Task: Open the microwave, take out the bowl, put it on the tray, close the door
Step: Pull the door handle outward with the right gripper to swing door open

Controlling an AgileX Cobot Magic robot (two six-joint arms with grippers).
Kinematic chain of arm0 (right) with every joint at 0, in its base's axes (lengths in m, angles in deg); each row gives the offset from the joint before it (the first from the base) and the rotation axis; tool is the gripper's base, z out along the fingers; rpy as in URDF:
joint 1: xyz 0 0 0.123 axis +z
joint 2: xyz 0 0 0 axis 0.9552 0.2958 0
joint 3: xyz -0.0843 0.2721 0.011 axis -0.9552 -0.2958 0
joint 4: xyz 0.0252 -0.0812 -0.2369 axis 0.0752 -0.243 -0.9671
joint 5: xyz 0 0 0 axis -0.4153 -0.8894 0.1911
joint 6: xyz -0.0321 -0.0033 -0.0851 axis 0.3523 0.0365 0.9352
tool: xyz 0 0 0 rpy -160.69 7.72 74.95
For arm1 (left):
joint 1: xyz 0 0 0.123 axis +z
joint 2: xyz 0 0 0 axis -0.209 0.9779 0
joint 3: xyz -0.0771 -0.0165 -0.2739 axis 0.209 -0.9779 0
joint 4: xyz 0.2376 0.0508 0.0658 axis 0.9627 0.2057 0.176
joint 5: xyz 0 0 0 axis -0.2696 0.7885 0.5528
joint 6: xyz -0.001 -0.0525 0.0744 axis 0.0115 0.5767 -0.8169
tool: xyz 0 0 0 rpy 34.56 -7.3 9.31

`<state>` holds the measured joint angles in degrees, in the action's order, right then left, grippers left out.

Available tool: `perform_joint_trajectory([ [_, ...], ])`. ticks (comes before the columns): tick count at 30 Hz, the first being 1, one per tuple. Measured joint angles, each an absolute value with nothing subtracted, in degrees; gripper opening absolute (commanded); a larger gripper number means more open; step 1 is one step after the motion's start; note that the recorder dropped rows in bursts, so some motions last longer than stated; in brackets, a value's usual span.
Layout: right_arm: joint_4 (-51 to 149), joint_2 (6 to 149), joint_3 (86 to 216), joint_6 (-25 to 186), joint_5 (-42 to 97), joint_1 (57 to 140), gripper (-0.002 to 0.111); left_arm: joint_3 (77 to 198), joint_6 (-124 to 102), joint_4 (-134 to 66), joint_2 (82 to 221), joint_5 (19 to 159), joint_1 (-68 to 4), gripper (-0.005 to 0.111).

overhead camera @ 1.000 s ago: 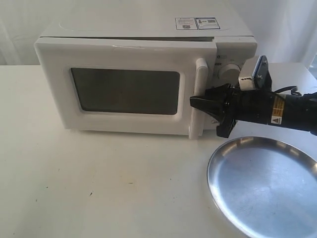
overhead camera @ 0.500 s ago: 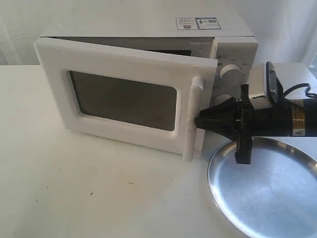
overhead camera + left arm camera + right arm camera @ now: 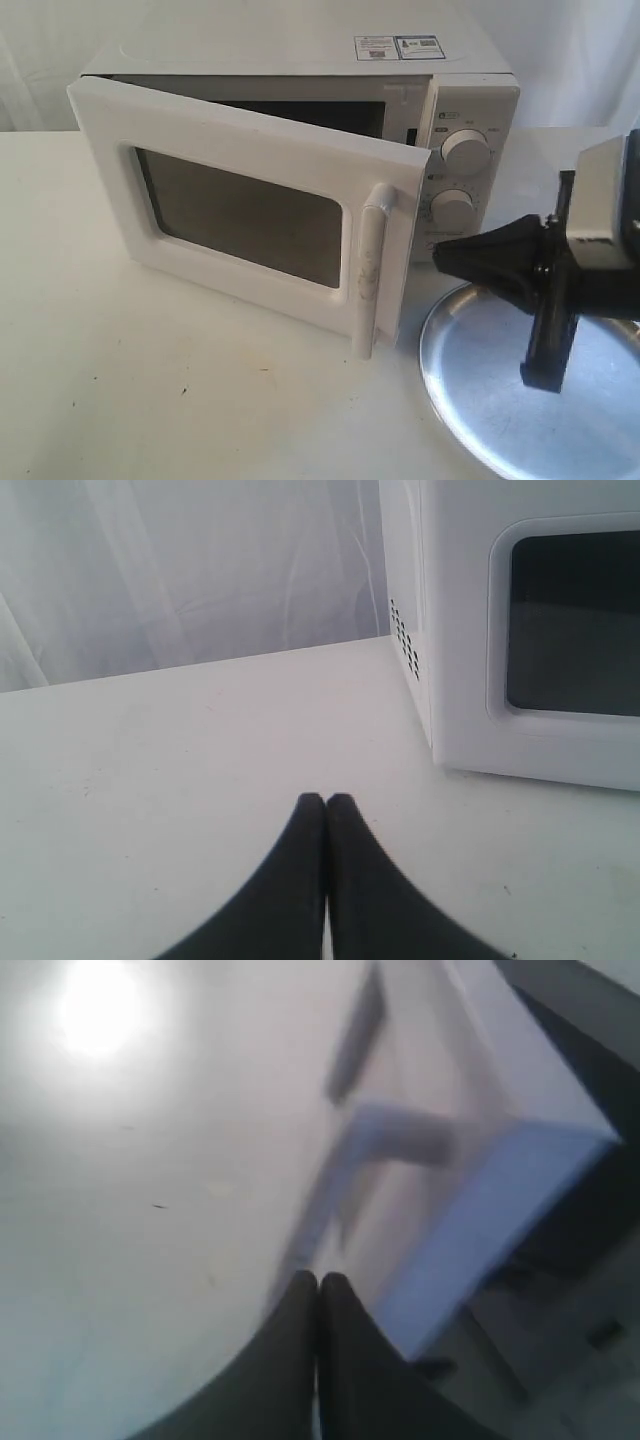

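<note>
**Two grippers pinched shut, door standing ajar**

Nearest, at the right of the white table (image 3: 150, 380), lies the large round shiny steel tray (image 3: 500, 400). Over its far rim hangs the right gripper (image 3: 440, 253), black fingers pressed together on nothing, tips aimed at the microwave and apart from the vertical white bar handle (image 3: 368, 270). The white door with its dark rectangular window (image 3: 250, 130) stands swung partly open. Behind it sits the white boxy microwave (image 3: 300, 50); its cavity is too dark to read. The left gripper (image 3: 326, 798), equally closed and empty, hovers high over the table beside the vented side wall.
</note>
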<state>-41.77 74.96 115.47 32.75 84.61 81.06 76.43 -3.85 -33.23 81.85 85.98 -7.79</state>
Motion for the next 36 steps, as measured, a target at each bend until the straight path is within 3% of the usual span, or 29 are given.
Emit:
perform_joint_trajectory([
  [3, -36.75, 74.50, 115.34, 29.41, 75.37, 81.06, 0.000, 76.43, -3.85, -33.23, 81.85, 85.98, -7.79, 0.000],
  [7, -26.63, 76.77, 115.25, 31.37, 73.22, 81.06, 0.000, 76.43, -3.85, -33.23, 81.85, 85.98, -7.79, 0.000],
  [18, -15.86, 88.62, 115.25, 43.32, 91.34, 81.19, 0.000, 76.43, -3.85, -33.23, 81.85, 85.98, -7.79, 0.000],
  [29, -15.29, 90.56, 115.59, 46.64, 92.11, 86.06, 0.000, 76.43, -3.85, -33.23, 81.85, 85.98, -7.79, 0.000],
  [36, -25.43, 89.68, 115.35, 47.24, 95.63, 86.88, 0.000, 76.43, -3.85, -33.23, 81.85, 85.98, -7.79, 0.000],
])
